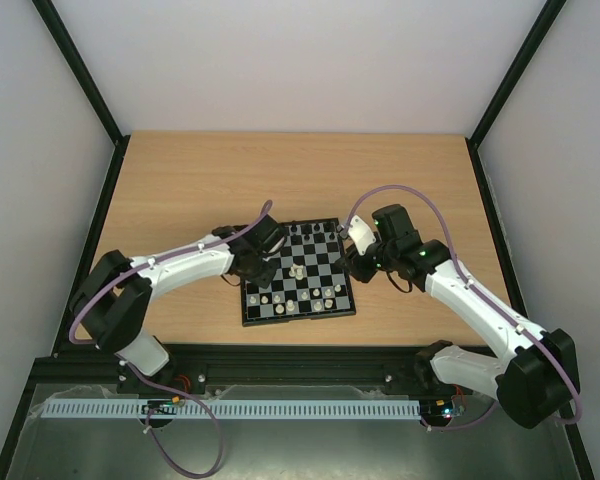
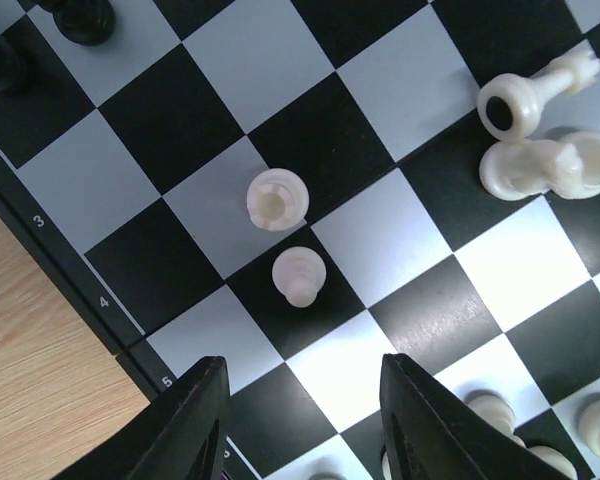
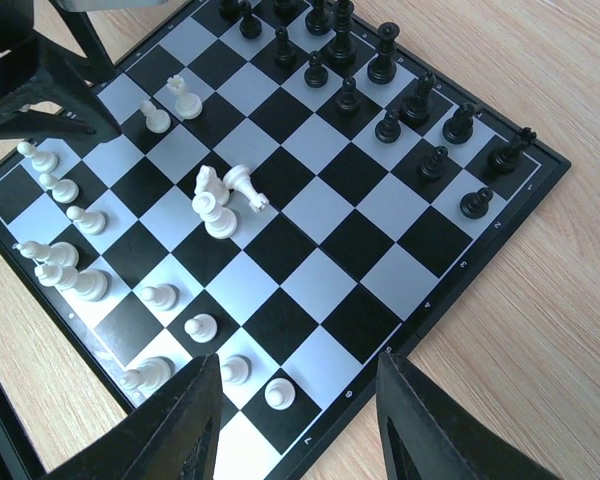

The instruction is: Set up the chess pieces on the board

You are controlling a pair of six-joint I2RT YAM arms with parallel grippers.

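Hovering released and empty at small black-and-white checkered board (image 2: 250, 60): left hand (image 2: 302, 365), right hand (image 3: 298, 360).
Tiny cream-white chess pieces (image 2: 298, 275), centre frame: likely light, slick, easily toppled; best pinched at slim neck.

Pale-walled booth around a light wooden table, evenly lit.

Seen from above, the wooden table (image 1: 280, 170) fills the middle, its grain running side to side under soft light that casts only faint shadows. A plain white back wall (image 1: 300, 60) closes the view at 12 o'clock. A pale left panel (image 1: 30, 200) stands at 9 o'clock and a matching right panel (image 1: 570, 200) at 3 o'clock. One black post (image 1: 80, 70) slants toward 11 o'clock, a second post (image 1: 515, 70) toward 1 o'clock. At 6 o'clock a black rail (image 1: 300, 360) edges the table; nearer still, a white slotted strip (image 1: 250, 409) crosses a grey sheet (image 1: 310, 450).
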